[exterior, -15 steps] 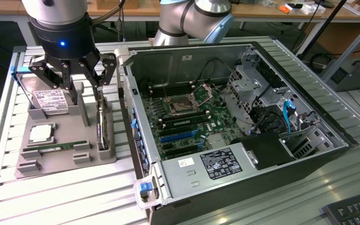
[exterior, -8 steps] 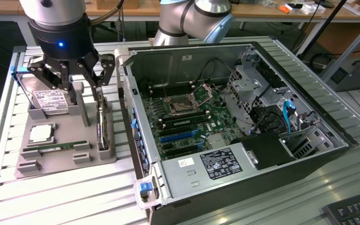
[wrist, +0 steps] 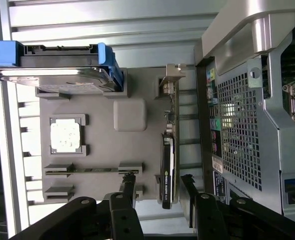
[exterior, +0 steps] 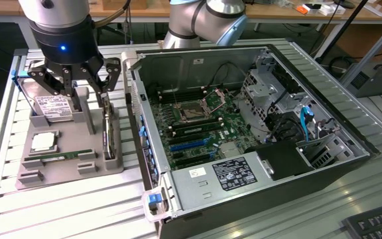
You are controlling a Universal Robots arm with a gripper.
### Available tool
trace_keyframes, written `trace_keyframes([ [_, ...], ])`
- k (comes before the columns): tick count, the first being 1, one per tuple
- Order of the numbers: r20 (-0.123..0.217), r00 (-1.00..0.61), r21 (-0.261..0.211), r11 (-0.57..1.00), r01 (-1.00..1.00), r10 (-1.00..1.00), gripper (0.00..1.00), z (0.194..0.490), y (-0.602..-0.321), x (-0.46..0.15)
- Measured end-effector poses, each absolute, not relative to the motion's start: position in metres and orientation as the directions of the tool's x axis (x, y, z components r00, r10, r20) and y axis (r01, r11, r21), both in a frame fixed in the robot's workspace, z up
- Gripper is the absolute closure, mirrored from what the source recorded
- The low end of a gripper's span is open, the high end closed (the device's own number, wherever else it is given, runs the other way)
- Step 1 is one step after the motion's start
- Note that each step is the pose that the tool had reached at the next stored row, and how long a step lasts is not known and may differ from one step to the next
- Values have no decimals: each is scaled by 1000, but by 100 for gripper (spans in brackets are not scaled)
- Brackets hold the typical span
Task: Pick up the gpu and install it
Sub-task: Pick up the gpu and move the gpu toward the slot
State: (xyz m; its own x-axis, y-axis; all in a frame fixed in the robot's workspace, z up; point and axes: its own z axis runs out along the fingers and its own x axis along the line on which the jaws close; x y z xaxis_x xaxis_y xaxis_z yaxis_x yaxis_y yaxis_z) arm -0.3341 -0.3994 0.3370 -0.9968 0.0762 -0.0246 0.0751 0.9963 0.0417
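Slatted metal table [exterior: 65, 209] carries a grey tray [exterior: 58, 174] and, on the exterior view's right, an open PC case [exterior: 171, 67]. Behind we see wooden benches w/ clutter too small to identify. A keyboard [exterior: 377, 224] is cut off at the corner.

We see the gpu [exterior: 110, 142] standing edge-on in a slot along the tray edge nearest the case. It shows as a narrow dark slat, so we can't read its face. In the wrist view the gpu [wrist: 167, 170] has a metal bracket at one end and a label we can't make out.

The gripper [exterior: 98, 117] hangs low over the tray w/ its fingers spread wide apart and nothing clamped. In the wrist view the gripper [wrist: 158, 182] has one fingertip either side of the gpu; we can't tell if either pad touches it. The finger bases run out of frame.

Also on the tray:
- hard drive [exterior: 48, 104], partly hidden behind the gripper linkage in the exterior view
- CPU [exterior: 43, 142]
- memory stick [exterior: 61, 156], lying in its holders

The arm [exterior: 61, 30] is cut off at the top of the exterior view. Inside the case, the board slots are partly shadowed.
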Motion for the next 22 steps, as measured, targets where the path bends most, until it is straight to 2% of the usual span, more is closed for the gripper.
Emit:
trace_keyframes([
  [22, -25, -997, 42, 996, 75, 76, 52, 334, -399, -340],
])
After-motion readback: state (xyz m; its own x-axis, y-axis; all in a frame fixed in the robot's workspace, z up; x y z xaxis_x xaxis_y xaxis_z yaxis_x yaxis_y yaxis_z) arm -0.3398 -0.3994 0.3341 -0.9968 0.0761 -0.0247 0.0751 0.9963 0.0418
